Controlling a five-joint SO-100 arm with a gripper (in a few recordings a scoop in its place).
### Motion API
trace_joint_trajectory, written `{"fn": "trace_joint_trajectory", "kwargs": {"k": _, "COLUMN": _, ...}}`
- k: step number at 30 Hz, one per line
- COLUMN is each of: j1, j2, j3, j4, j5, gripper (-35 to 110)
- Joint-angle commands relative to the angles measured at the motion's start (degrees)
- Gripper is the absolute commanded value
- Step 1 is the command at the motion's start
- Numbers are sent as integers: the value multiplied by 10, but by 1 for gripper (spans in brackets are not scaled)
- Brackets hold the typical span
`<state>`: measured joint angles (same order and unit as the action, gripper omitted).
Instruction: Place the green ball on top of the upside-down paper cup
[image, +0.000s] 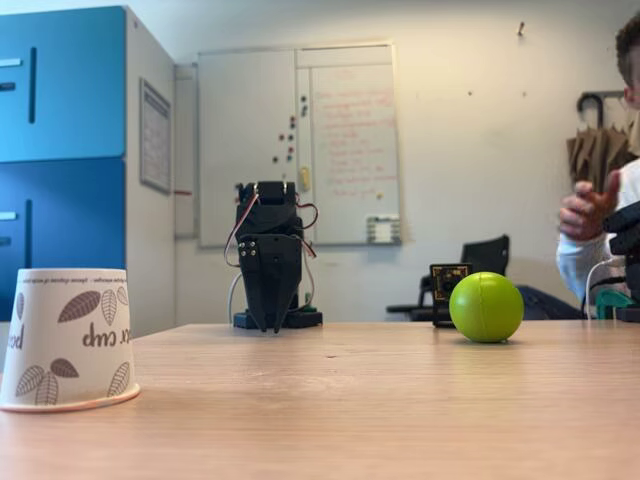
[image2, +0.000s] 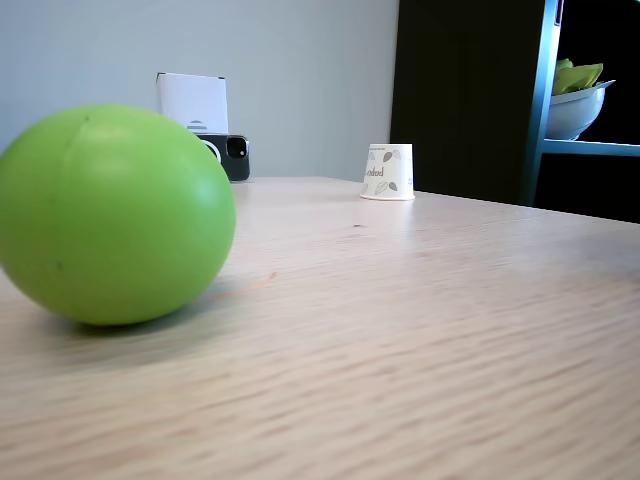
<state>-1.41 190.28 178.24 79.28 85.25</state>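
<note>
The green ball (image: 486, 307) rests on the wooden table at the right in a fixed view; it looms large at the left (image2: 112, 215) in another. The upside-down paper cup (image: 68, 339) stands rim-down at the near left edge, white with brown leaves and lettering; it appears small and far off (image2: 388, 172) in another fixed view. My black gripper (image: 270, 318) hangs folded at the table's far side, fingertips pointing down close together and holding nothing. It is well apart from both ball and cup.
A person sits at the right edge with a raised hand (image: 588, 208). A small black camera module (image: 448, 290) stands just behind the ball. A phone (image2: 228, 157) leans at the table's far edge. Blue cabinets (image: 60, 150) stand left; bare wooden tabletop (image: 330, 400) spreads between.
</note>
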Motion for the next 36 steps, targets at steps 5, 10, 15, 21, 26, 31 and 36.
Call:
{"fn": "trace_joint_trajectory", "kwargs": {"k": 5, "j1": -1, "j2": 3, "j3": 1, "j4": 4, "j5": -4, "gripper": 0}}
{"fn": "trace_joint_trajectory", "kwargs": {"k": 10, "j1": -1, "j2": 3, "j3": 1, "j4": 4, "j5": -4, "gripper": 0}}
{"fn": "trace_joint_trajectory", "kwargs": {"k": 15, "j1": -2, "j2": 3, "j3": 1, "j4": 4, "j5": -4, "gripper": 0}}
{"fn": "trace_joint_trajectory", "kwargs": {"k": 21, "j1": -4, "j2": 3, "j3": -4, "j4": -6, "j5": -1, "gripper": 0}}
{"fn": "trace_joint_trajectory", "kwargs": {"k": 26, "j1": -22, "j2": -44, "j3": -93, "j4": -4, "j5": -40, "gripper": 1}}
{"fn": "trace_joint_trajectory", "kwargs": {"k": 31, "j1": -54, "j2": -197, "j3": -277, "j4": 18, "j5": -78, "gripper": 2}}
{"fn": "trace_joint_trajectory", "kwargs": {"k": 36, "j1": -117, "j2": -336, "j3": -432, "j4": 48, "j5": -93, "gripper": 5}}
